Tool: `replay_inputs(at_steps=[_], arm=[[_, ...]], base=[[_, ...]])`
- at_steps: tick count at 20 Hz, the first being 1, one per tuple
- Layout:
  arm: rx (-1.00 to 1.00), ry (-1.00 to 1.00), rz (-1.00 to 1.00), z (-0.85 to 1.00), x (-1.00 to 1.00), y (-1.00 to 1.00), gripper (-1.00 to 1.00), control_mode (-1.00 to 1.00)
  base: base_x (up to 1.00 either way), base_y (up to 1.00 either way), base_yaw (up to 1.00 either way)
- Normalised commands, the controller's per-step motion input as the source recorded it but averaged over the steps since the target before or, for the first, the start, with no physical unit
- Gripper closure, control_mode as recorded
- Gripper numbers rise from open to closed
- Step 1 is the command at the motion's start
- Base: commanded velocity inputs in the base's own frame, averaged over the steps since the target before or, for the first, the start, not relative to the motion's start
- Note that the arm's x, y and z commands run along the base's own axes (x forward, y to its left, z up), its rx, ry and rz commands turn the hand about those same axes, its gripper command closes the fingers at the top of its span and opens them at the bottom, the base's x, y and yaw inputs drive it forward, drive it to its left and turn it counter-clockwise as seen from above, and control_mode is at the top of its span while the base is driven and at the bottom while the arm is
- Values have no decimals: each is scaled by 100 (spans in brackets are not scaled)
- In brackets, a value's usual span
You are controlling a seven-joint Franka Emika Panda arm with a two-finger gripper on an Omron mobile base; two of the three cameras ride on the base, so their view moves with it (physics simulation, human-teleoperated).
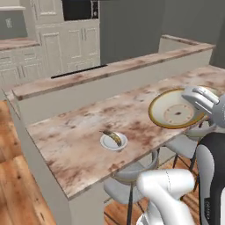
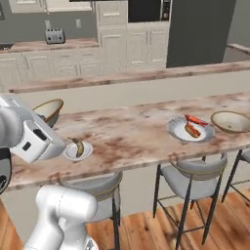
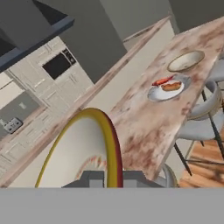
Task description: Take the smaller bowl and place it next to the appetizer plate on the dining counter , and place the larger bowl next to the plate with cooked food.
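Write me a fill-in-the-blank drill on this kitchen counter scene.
1. The tool grips the held bowl by its ____.
2. The second bowl sits on the dining ____, beside the sausage plate.
3. Grey ____ stand under its overhang.
Missing: rim; counter; stools.

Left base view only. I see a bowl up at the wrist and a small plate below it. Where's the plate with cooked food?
Observer: Right base view: farther right along the dining counter, the plate with cooked food.
Operator: Anything next to it?
Observer: A second cream bowl, close on its right, resting on the counter.
Operator: Grip on my bowl?
Observer: Hand view: the jaws straddle the held bowl at its gold rim, and the bowl is tilted.
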Motion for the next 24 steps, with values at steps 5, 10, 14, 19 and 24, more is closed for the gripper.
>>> replay_inputs(at_steps=[5,10,14,19,24], arm=[[0,0,0,0,0,0,100,100],[0,0,0,0,0,0,100,100],[0,0,0,0,0,0,100,100],[0,0,0,0,0,0,100,100],[0,1,-3,-25,-4,-67,100,-100]], base=[[13,-62,58],[15,-19,59],[3,-23,56],[-9,-47,21],[0,0,0]])
